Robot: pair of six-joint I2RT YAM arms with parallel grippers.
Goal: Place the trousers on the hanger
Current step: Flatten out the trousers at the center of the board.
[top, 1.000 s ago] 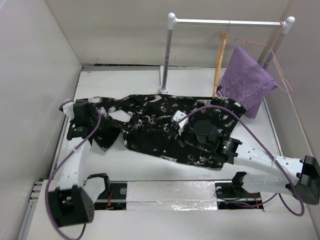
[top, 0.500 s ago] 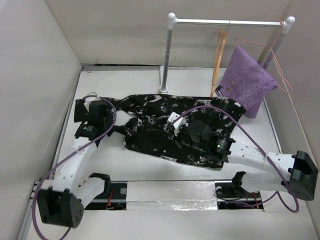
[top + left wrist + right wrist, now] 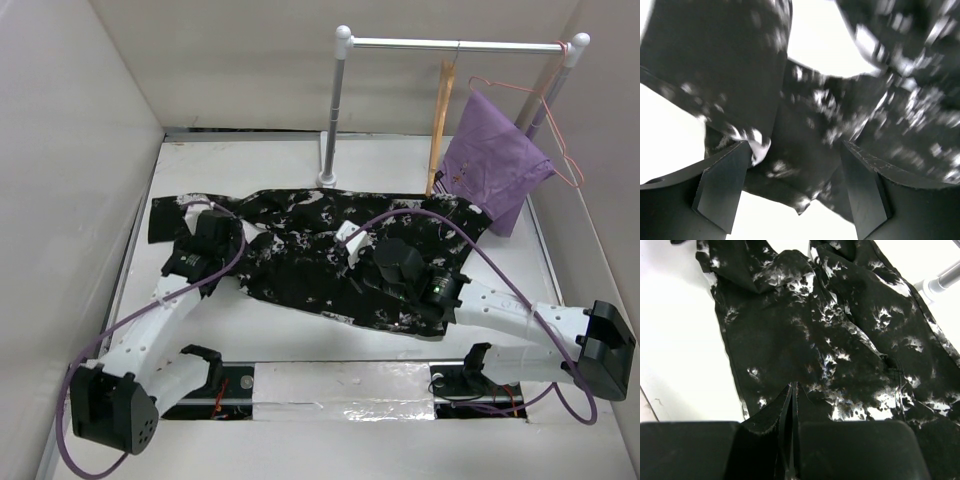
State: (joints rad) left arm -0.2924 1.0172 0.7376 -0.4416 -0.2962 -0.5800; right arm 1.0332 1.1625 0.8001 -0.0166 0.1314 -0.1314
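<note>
Left gripper (image 3: 795, 185): lower left of the overhead view, low over the trousers' left end. Its fingers (image 3: 722, 185) are spread wide, with speckled cloth in the gap and nothing clamped.
Right gripper (image 3: 791, 402): centre of the overhead view, held above the middle of the cloth. Its fingers are pressed together to a thin slit; I cannot tell whether any fabric is caught.
Trousers (image 3: 310, 225): lying rumpled across the middle of the white table (image 3: 250, 160), running from left to right.
Rail (image 3: 450, 44): upper right, its post standing just behind the trousers.
Hanger (image 3: 440, 115): the wooden one, hanging edge-on from the rail above the trousers' right end.
Purple cloth (image 3: 497, 160): on a pink wire hanger (image 3: 560, 120), right of the wooden one.
</note>
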